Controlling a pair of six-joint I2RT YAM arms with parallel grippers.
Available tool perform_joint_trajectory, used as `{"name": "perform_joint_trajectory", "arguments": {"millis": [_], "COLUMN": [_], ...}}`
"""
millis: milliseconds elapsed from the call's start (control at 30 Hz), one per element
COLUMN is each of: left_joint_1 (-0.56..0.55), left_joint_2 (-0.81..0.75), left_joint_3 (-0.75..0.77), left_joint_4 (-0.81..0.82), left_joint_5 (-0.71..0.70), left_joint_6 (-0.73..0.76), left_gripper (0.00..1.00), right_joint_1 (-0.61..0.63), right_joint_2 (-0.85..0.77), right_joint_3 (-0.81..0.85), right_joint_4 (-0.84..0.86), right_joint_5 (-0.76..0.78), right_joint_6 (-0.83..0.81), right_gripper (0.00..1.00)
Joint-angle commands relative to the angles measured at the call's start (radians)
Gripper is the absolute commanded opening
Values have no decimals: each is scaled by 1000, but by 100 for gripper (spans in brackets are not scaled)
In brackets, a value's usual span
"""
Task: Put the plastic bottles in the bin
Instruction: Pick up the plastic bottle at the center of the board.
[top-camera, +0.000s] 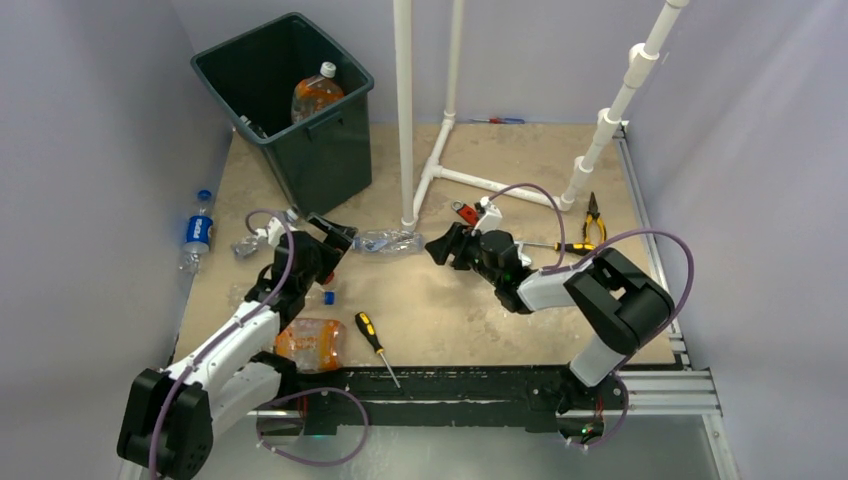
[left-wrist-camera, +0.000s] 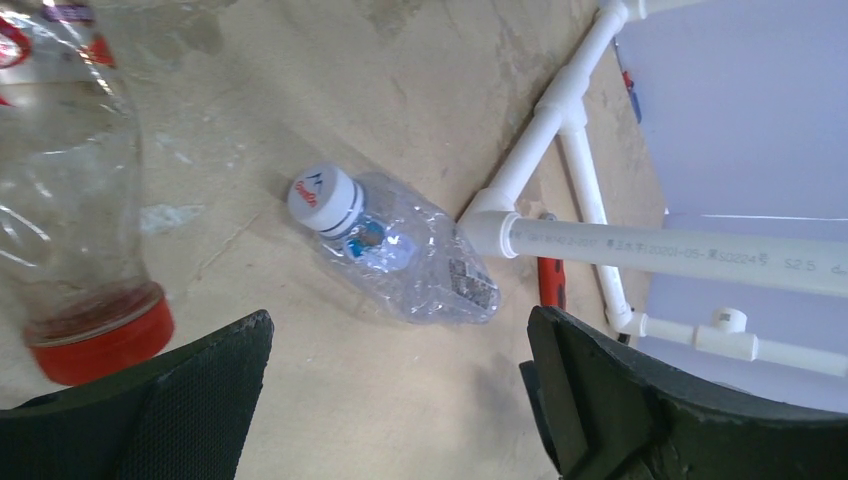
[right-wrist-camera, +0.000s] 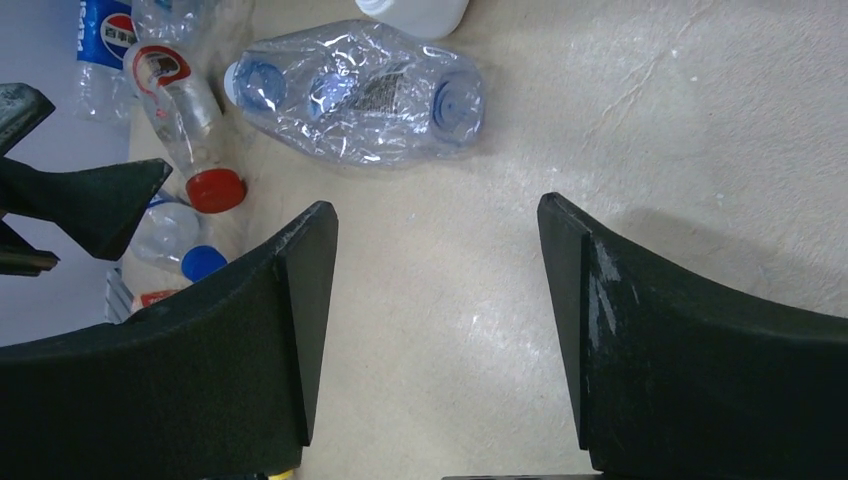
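Crushed clear plastic bottle (left-wrist-camera: 400, 250), white-capped, lies flat between both arms.
Likely light, springy, slick; pinch the flattened middle. Both empty: left gripper (left-wrist-camera: 400, 330) wide, right gripper (right-wrist-camera: 435, 210) parted.

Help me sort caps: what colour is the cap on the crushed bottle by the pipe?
White cap, blue logo; best in left wrist view.

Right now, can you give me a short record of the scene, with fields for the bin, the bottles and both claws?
bin: upright, far left
in the bin: orange-label bottle, cap up
crushed clear bottle: lying between both claws, not gripped
Pepsi bottle: lying at the far left side, outside the bin
left claw: open, empty
right claw: open, empty
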Motion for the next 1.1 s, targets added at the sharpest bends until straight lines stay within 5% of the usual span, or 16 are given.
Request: {"name": "perform_joint_trajectory", "arguments": {"millis": [0, 267, 633, 1067], "left_joint_1": [-58, -88, -132, -157], "left_joint_2": [31, 113, 250, 436], "left_joint_3": [-26, -50, -28, 79], "left_joint_4": [119, 183, 237, 222], "left_joint_5": [-101, -115, -118, -169], "left_joint_6": [-52, -81, -93, -133], "left_gripper": [99, 96, 91, 88], "right_joint_1": [-21, -23, -25, 17], "right_joint_2": [30, 126, 285, 295], "right_joint_3": [30, 115, 241, 224], "right_joint_4": [92, 100, 94, 35], "right_joint_5": [-36, -50, -48, -49], "right_joint_6": [-8, -26, -15, -35], "right_gripper": [71, 57, 58, 49]}}
